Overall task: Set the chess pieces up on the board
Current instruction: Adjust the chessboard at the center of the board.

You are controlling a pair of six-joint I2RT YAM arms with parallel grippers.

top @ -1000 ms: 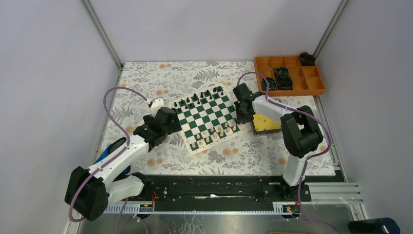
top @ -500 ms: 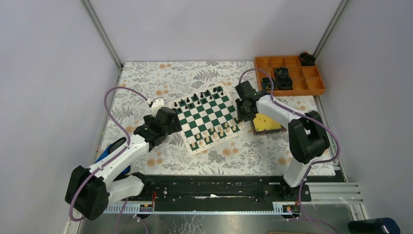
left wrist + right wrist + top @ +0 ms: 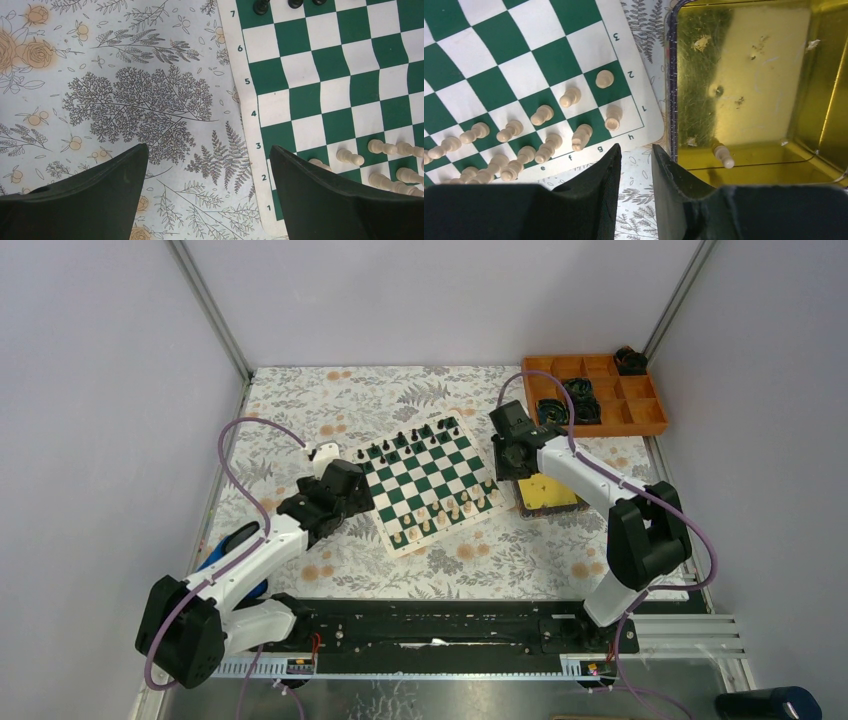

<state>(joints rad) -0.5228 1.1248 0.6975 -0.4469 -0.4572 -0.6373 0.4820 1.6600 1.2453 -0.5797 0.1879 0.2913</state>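
Setup looks nearly done. Board (image 3: 430, 472) lies skewed mid-worktop (image 3: 125, 90). Black pieces (image 3: 405, 440) stand along the far rows, cream pieces (image 3: 541, 115) across the two near rows. One stray cream piece (image 3: 723, 155) sits inside the gold tin (image 3: 749, 75), close to one wall. The tin is just right of the board's near-right corner. Stray piece upright or tipped: can't tell.

Step in hand, as I judge it: fetching that last piece. Right claw (image 3: 635, 150) hovers over the strip betw. board edge and tin, fingers a little apart, nothing betw. them. Left claw (image 3: 209, 148) is spread wide, empty, over the board's left edge, apparently idle.

Next move calls for the right claw to shift right over the tin and drop in clear of the rim. Then close on the piece w/o shoving it against the wall. Which square is free for it: can't make out.
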